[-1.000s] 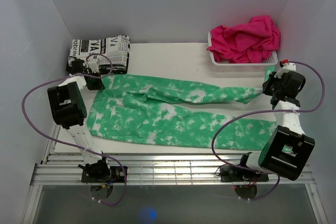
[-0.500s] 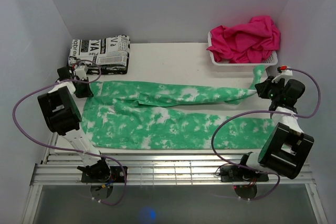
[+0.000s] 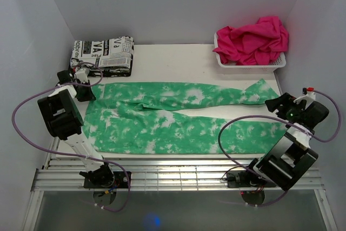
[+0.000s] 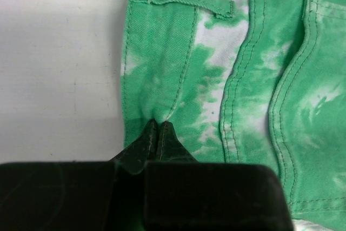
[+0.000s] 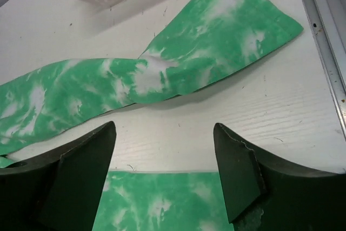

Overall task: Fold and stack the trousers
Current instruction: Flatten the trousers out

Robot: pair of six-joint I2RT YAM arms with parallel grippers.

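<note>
since the coming fold turns on how the cloth runs between the two arms, begin at the left: the left gripper (image 4: 158, 132) sits at the waist end of the long mint-green, white-blotched cloth trousers (image 3: 173, 120). its tips are pressed together on a small pucker of the waistband edge, so i judge it clamped on the trousers, not just resting there. beyond it, in the upper left of the overhead frame, lies the folded black-and-white newsprint-patterned cloth (image 3: 102, 55), near the waist but seemingly not touching it. the trousers lie flat on the white table (image 3: 178, 58), long axis running left to right, waist at the left. the two legs fan out to the right, the far hem flaring at centre right and the near leg ending toward the lower right. a purple cable (image 3: 220, 136) from the right arm loops across the near leg and could drag on the cloth. the right gripper (image 5: 164, 133) hovers over bare table between the two leg ends, jaws wide apart and holding nothing. that arm is plainly nearer the hems, so carrying them toward the waist likely falls to it. in the upper right, the white plastic basket (image 3: 251, 64) holding the crumpled hot-pink cloth (image 3: 254, 39) stands near the far hem, apart from it.
</note>
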